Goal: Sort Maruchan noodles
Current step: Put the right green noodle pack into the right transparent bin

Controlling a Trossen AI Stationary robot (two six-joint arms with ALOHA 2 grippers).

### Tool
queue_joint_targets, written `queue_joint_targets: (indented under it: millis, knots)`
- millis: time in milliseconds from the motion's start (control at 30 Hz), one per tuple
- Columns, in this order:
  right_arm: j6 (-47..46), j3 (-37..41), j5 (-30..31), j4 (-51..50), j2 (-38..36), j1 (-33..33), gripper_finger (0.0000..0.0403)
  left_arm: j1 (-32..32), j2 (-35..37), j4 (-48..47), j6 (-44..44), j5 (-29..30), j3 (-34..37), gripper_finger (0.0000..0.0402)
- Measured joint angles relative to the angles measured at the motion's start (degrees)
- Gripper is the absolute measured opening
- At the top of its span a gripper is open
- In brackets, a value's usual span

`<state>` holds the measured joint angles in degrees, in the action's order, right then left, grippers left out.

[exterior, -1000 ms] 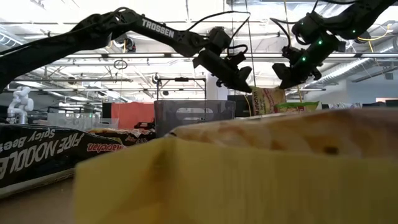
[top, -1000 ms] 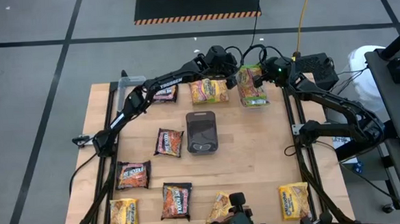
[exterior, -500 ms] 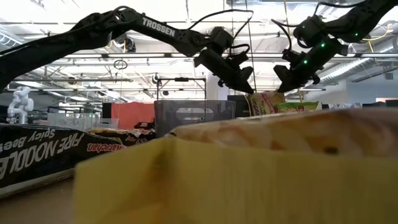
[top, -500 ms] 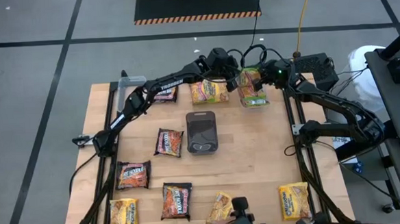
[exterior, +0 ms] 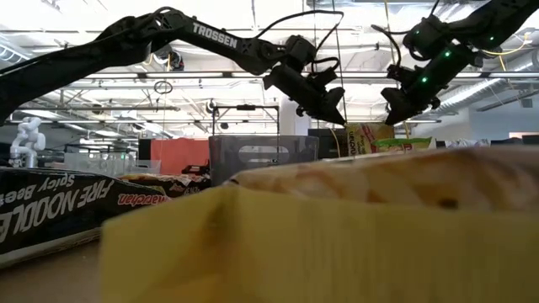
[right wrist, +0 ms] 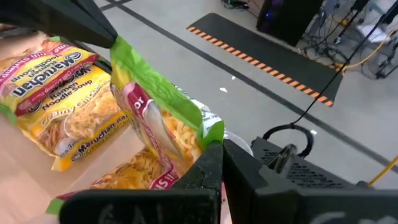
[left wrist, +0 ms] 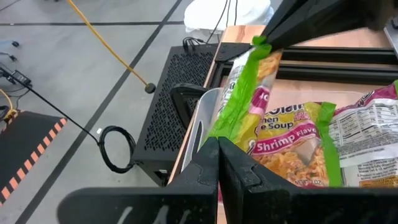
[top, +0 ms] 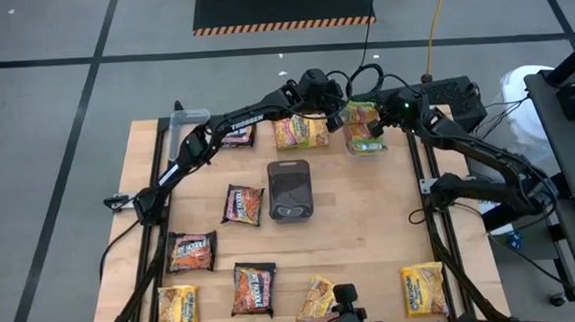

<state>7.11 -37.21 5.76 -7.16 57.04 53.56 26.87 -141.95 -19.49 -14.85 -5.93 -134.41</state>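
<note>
A green-edged shrimp-flavour Maruchan packet (top: 361, 116) stands on edge at the table's far right, over a clear tub (top: 367, 143). It is held at both ends. My left gripper (left wrist: 219, 155) reaches across from the left and is shut on one green end. My right gripper (right wrist: 219, 155) comes from the right and is shut on the other end. The low view shows both fingertips meeting the packet's top (exterior: 364, 135). More packets lie in the tub under it (left wrist: 373, 134). My left gripper pinches the packet's green sealed edge (left wrist: 216, 132) between its two fingers at one corner, slanting down from the table's left. The packet stands on edge and runs away from the fingers to the other gripper. My right gripper pinches the green edge at the opposite corner (right wrist: 210, 132) between its two fingers, slanting down from the table's right. The packet is spread between the two holds, its printed face upright above the tub.
A yellow packet (top: 301, 131) and a brown one (top: 237, 134) lie left of the tub. A dark grey tray (top: 290, 190) sits mid-table. Brown packets (top: 241, 204) (top: 192, 251) (top: 254, 287) and yellow ones (top: 178, 310) (top: 422, 289) lie toward the near edge.
My right gripper has shifted a little toward the table's near edge and rolled slightly, keeping its hold. The packet's top edge is now drawn out longer between the two grippers. My left gripper has barely moved.
</note>
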Motion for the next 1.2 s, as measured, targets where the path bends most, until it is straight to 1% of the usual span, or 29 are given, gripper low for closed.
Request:
queue_joint_targets:
  millis: [233,800,933,1200]
  knots:
    - [2.99,0.00,-0.02,-2.94,-2.83,0.00,0.0000,0.00,0.02,-0.02,0.11,0.00,0.00,0.0005]
    - [3.04,0.00,0.00,-4.33,-2.83,0.00,0.0001,-0.02,0.04,0.00,2.14,0.02,0.00,0.0007]
    - [3.05,0.00,0.02,-4.33,-2.83,-0.02,0.0014,-0.02,0.04,0.00,2.34,0.02,0.00,0.0007]
    - [3.05,0.00,0.10,-4.50,-2.83,-0.02,0.0057,-0.02,0.09,0.00,2.33,0.02,0.00,0.0007]
